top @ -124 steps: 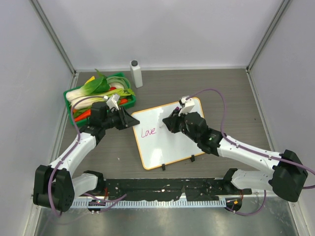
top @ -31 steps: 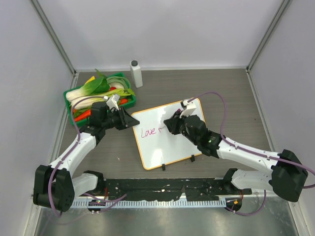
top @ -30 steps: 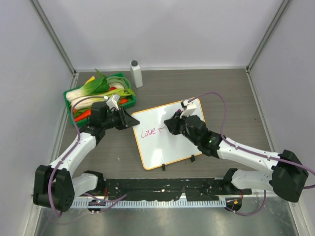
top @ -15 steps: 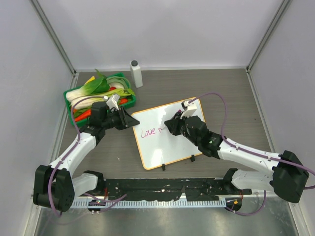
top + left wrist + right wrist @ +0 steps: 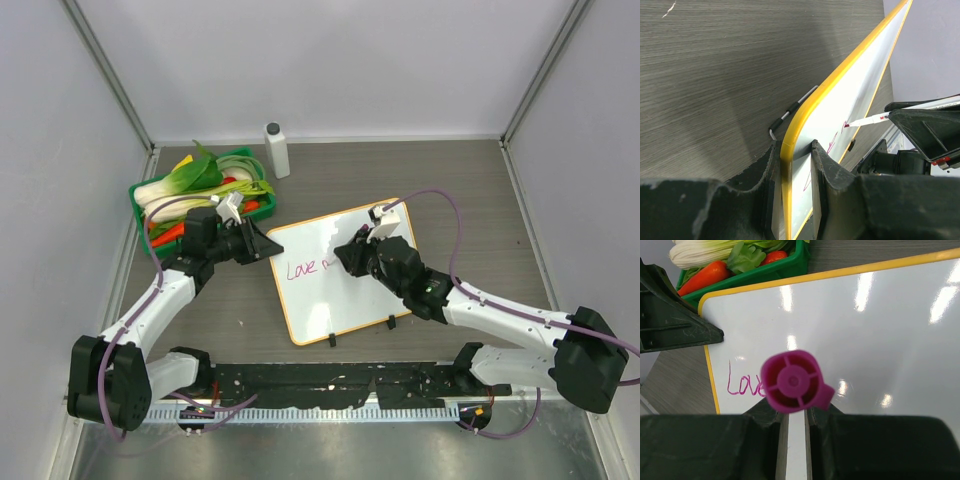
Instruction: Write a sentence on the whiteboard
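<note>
The whiteboard (image 5: pixel 340 300) lies at the middle of the counter (image 5: pixel 420 175), one corner clenched between the fingers of the left end effector (image 5: pixel 262 243). The right end effector (image 5: pixel 350 255) is grasping a magenta marker (image 5: pixel 792 381) over the board. Seen from the right wrist, the marker's butt end hides whatever follows "Love" in the sentence (image 5: pixel 303 267). Just beyond the pinched corner sits one green tray (image 5: pixel 134 190) of vegetables: white-stalked greens (image 5: pixel 185 180) and orange carrots (image 5: pixel 702 276). One white bottle (image 5: pixel 276 149) with a grey cap stands upright near the tray's far right corner, apart from the board. There are two arms, one board and one marker.
</note>
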Action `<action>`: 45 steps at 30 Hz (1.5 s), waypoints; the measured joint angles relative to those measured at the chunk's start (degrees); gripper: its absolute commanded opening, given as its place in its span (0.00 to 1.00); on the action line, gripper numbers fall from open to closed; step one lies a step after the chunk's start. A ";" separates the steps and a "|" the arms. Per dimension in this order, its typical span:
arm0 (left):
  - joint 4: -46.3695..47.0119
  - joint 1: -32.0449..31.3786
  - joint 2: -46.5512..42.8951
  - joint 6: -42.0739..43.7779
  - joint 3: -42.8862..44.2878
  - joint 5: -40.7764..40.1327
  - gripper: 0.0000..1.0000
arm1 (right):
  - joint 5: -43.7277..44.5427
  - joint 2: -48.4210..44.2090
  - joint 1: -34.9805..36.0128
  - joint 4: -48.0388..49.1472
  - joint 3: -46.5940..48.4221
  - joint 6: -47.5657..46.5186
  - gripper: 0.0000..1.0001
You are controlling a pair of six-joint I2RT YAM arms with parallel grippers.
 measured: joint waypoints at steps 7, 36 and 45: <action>0.02 0.00 0.00 0.00 0.00 0.02 0.08 | 0.13 0.00 0.00 0.00 0.02 0.00 0.01; 0.22 0.00 0.00 0.00 0.00 0.04 0.08 | 4.22 1.75 0.13 -3.28 3.91 0.02 0.01; 0.20 0.00 0.00 0.00 0.00 0.07 0.08 | 3.65 0.17 0.13 -3.48 2.21 0.22 0.01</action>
